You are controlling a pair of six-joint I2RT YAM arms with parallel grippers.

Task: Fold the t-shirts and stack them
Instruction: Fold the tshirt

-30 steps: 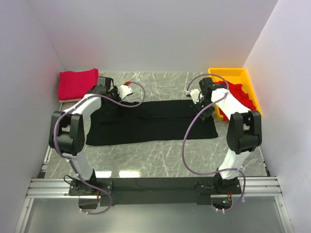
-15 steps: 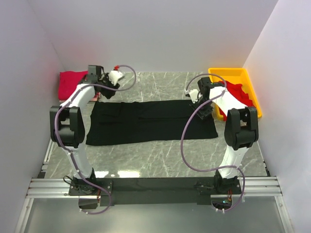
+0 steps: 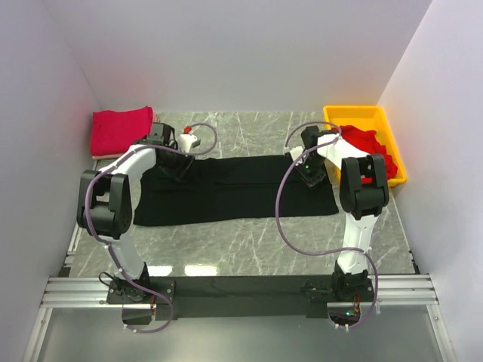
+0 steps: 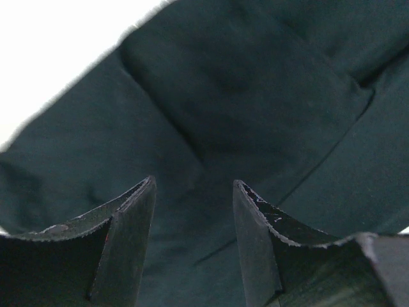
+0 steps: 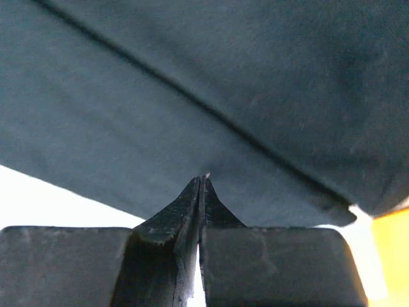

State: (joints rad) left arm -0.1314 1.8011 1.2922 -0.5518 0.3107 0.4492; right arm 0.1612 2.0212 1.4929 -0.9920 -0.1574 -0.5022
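A black t-shirt (image 3: 234, 188) lies folded lengthwise across the middle of the table. My left gripper (image 3: 179, 163) is open and empty just above the shirt's far left part. In the left wrist view (image 4: 193, 181) black cloth (image 4: 255, 89) fills the space beyond the gap. My right gripper (image 3: 312, 172) hangs over the shirt's far right part. In the right wrist view (image 5: 203, 176) its jaws are pressed together with nothing seen between them, just above the cloth (image 5: 192, 77). A folded red t-shirt (image 3: 119, 130) lies at the back left. Another red t-shirt (image 3: 370, 142) lies crumpled in the tray.
A yellow plastic tray (image 3: 362, 115) stands at the back right against the wall. White walls close in the table on the left, back and right. Bare marble table (image 3: 249, 249) lies between the black shirt and the arm bases.
My left gripper swung out to the back left by the red shirt, then came back down onto the black shirt's far left part. My right gripper shifted slightly left and down.
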